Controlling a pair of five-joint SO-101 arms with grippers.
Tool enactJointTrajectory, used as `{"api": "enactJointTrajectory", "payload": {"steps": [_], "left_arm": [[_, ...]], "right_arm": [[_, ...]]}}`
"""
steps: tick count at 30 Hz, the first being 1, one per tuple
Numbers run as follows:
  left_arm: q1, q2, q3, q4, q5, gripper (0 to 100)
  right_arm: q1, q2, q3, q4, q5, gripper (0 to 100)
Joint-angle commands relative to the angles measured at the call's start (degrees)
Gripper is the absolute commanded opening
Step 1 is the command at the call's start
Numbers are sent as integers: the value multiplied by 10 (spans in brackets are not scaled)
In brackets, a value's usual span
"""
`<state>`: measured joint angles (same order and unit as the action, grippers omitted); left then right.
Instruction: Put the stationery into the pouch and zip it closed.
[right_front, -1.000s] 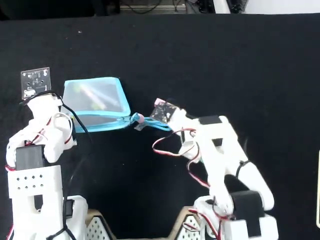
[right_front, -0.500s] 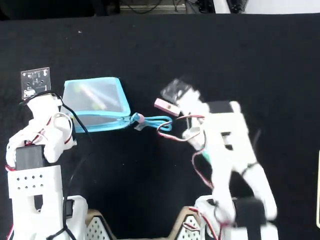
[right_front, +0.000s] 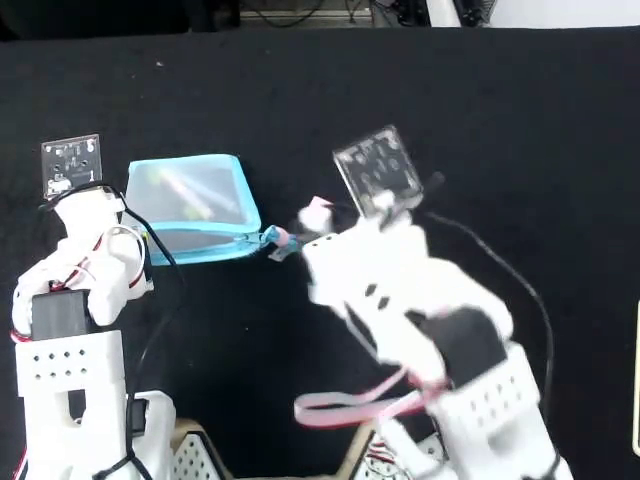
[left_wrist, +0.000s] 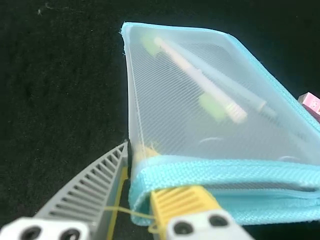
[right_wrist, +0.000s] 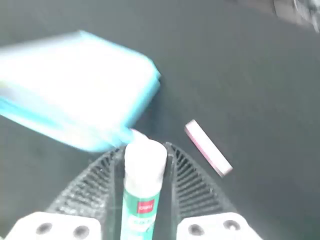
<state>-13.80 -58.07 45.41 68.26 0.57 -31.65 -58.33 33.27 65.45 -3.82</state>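
— Any writing you can make out?

— Little. The glue stick (right_wrist: 144, 172) has a white cap and a green and white body with a small red label (right_wrist: 145, 206) in white print, too blurred to read. The board (right_front: 380, 170) on the right arm's wrist carries fine markings, too small to tell.

— Who has the glue stick?

— The right claw (right_wrist: 145, 150). Its two ribbed fingers are closed on either side of the tube, and the cap points toward the near corner of the pouch (left_wrist: 200, 100).

— And the left claw (left_wrist: 142, 175)?

— It is clamped on the pouch's teal edge at one corner, with the grey finger on one side and the yellow one on the other. The pouch is held up over the black table (right_front: 520, 120), in front of the left arm.

— What's inside it?

— Pens (left_wrist: 200, 77) show through the mesh, lying slantwise. I cannot tell whether the zip is open or shut. The zip pull (right_front: 281, 238) sits at the end nearest the right arm.

— Anything left out?

— A pink eraser (right_wrist: 207, 148) lies on the table, apart from the pouch and near the zip pull, close beside the right arm.

— What has changed over the last second?

— A second ago the right arm's claw was down at the blue strap by the zip pull. Half a second ago it had lifted and turned away. Now the arm has swung over that spot and hides the strap. The pouch and the left arm have kept their place, and the eraser has barely shifted.
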Motion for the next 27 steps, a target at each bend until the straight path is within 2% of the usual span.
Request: {"api": "enactJointTrajectory", "payload": {"steps": [1, 9, 16, 21, 27], "left_arm": [[-2, -7, -22, 4, 6, 30], [-2, -7, -22, 4, 6, 30], [-2, -7, -22, 4, 6, 30], [-2, -7, -29, 10, 5, 30], [-1, 6, -96, 62, -9, 30]], "right_arm": [[-97, -45, 31, -116, -21, 11], [-162, -75, 237, -471, 21, 11], [-160, -71, 385, -738, 21, 11], [-127, -64, 446, -853, 22, 11], [-106, 51, 422, -911, 22, 11]]}}
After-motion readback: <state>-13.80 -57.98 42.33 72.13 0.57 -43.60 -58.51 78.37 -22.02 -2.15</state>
